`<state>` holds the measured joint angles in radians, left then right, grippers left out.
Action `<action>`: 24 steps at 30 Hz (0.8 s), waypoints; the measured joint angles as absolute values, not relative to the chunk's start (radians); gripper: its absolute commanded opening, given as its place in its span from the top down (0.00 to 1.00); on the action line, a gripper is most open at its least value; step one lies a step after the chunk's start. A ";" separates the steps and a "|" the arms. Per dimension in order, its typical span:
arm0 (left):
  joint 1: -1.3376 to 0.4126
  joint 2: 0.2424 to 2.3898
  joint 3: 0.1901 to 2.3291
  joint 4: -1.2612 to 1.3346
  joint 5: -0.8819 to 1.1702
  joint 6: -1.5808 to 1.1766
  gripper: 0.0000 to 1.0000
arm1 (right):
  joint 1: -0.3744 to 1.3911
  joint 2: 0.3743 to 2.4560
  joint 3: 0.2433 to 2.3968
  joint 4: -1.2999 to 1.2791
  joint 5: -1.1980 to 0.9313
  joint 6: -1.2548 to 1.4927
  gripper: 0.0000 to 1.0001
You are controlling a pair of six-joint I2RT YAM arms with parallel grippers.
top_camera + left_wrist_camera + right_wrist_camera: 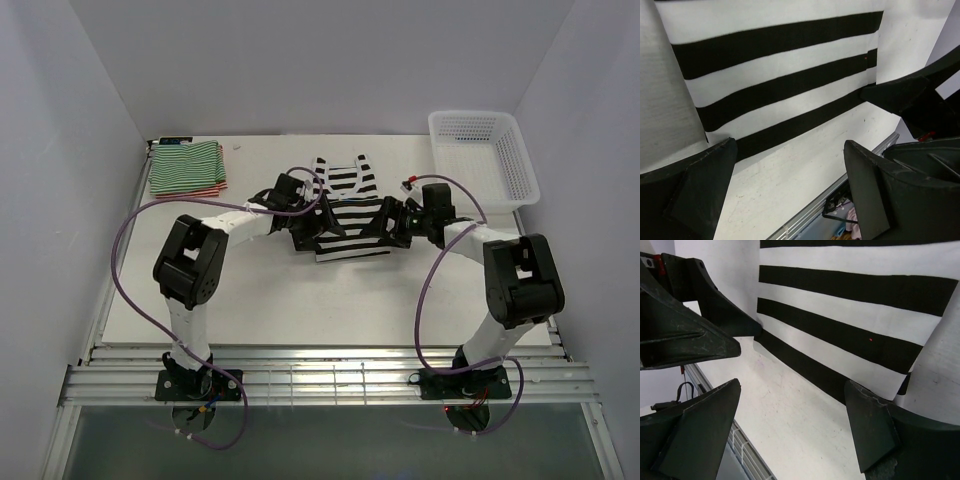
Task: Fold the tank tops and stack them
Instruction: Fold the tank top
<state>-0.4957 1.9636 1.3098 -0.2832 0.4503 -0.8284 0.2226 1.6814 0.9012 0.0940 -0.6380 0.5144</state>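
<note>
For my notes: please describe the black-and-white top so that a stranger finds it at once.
Look at the white table. The top lies at its middle. Only it has wide black stripes; the pile far left has thin coloured ones.

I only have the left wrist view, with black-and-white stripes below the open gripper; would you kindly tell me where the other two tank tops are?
Observer: They are stacked folded at the far left corner of the table, the green-and-white top on the red-and-white top.
Operator: Thank you. Which way do this one's straps point?
Observer: The black-and-white top's straps point to the far edge.
Operator: And the basket?
Observer: The white basket sits at the far right, apart from the clothes.
</note>
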 measured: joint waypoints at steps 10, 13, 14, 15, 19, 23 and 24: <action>-0.493 1.964 1.222 -0.221 0.492 -0.849 0.02 | 0.223 1.726 0.838 0.134 -0.610 0.529 0.10; -0.492 1.962 1.214 -0.209 0.498 -0.850 0.02 | 0.223 1.725 0.813 0.159 -0.606 0.529 0.10; -0.492 1.959 1.210 -0.205 0.498 -0.849 0.02 | 0.223 1.723 0.805 0.172 -0.607 0.530 0.10; -0.492 1.956 1.204 -0.203 0.498 -0.847 0.02 | 0.223 1.719 0.795 0.186 -0.608 0.531 0.10; -0.493 1.947 1.200 -0.211 0.500 -0.830 0.02 | 0.223 1.707 0.786 0.189 -0.608 0.513 0.10; -0.496 1.924 1.194 -0.247 0.485 -0.800 0.02 | 0.224 1.663 0.786 0.124 -0.599 0.468 0.10; -0.498 1.913 1.189 -0.258 0.476 -0.793 0.02 | 0.224 1.644 0.786 0.102 -0.594 0.458 0.10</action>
<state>-0.4980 1.9133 1.1893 -0.2584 0.4763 -0.7933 0.2237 1.6440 0.7856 0.1024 -0.5938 0.4576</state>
